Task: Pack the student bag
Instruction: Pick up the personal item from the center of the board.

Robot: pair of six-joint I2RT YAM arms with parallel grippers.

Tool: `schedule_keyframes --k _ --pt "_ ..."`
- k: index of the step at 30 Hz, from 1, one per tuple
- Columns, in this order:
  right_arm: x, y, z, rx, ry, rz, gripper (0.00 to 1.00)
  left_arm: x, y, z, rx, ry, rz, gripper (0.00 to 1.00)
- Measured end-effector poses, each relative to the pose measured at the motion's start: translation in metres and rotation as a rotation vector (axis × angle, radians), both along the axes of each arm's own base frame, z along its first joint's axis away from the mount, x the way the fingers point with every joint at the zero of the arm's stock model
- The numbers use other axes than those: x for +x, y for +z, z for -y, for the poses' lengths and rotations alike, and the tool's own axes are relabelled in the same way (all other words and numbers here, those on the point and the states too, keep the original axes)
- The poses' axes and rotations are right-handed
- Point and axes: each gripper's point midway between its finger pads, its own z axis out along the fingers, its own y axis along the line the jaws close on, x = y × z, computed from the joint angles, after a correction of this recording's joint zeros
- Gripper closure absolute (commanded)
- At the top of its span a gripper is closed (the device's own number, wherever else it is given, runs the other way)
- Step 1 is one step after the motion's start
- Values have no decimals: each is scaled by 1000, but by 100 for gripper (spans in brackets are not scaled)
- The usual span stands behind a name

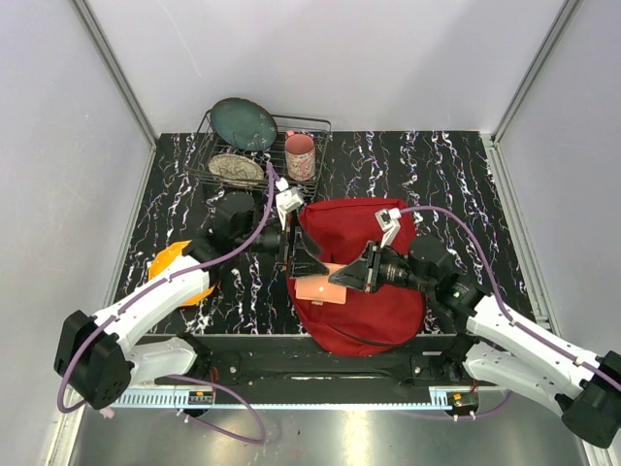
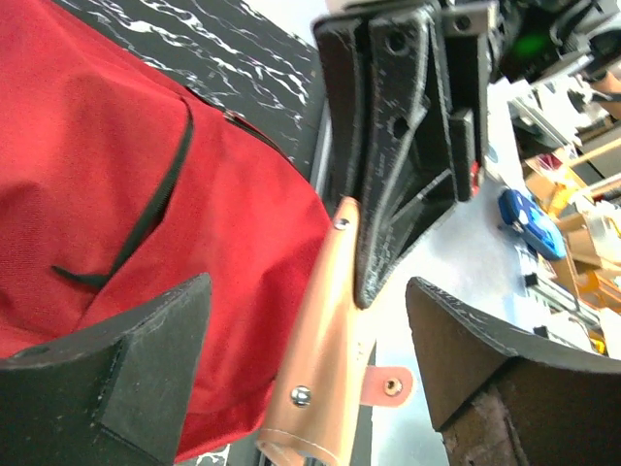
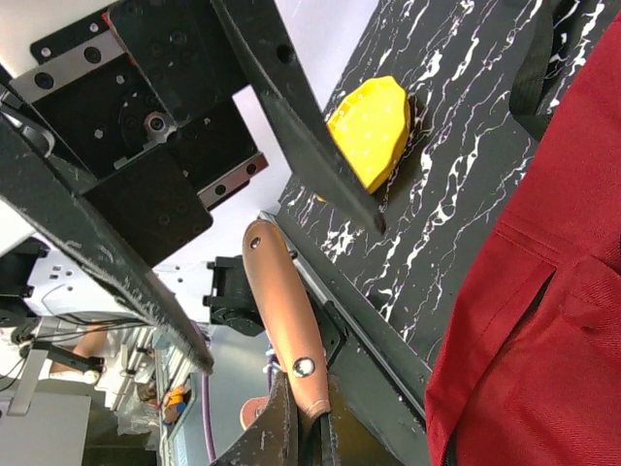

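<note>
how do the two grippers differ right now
The left gripper is open, its fingers either side of the peach pouch; the right gripper is shut on that pouch. The left is at the bag's left edge, the right above the bag. Both have black fingers.
</note>
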Motion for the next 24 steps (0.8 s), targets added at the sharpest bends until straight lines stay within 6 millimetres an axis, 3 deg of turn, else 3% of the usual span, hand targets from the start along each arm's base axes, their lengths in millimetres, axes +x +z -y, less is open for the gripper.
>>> schedule_keyframes --k 3,10,11,14,15,18,22,24 --pt "2 0 -2 -15 9 13 100 -12 -3 -1 5 -67 -16 24" --pt "5 4 -3 -31 13 47 100 -23 -11 -8 59 -128 -10 57" --pt "5 4 -3 -35 15 49 100 -24 -13 -9 68 -129 -13 72" --pt "6 1 -2 -56 13 47 100 -25 -18 -11 85 -128 -13 100" --pt "6 0 -2 -62 11 47 98 -24 -18 -11 87 -125 -14 100" --pt "8 -3 0 -75 2 46 76 -23 -20 -11 98 -110 -22 100" --pt "14 -4 1 -85 -33 48 38 -17 -21 -10 104 -74 -25 100" --pt "17 -5 4 -90 -58 48 29 -10 -20 -9 105 -37 -23 100"
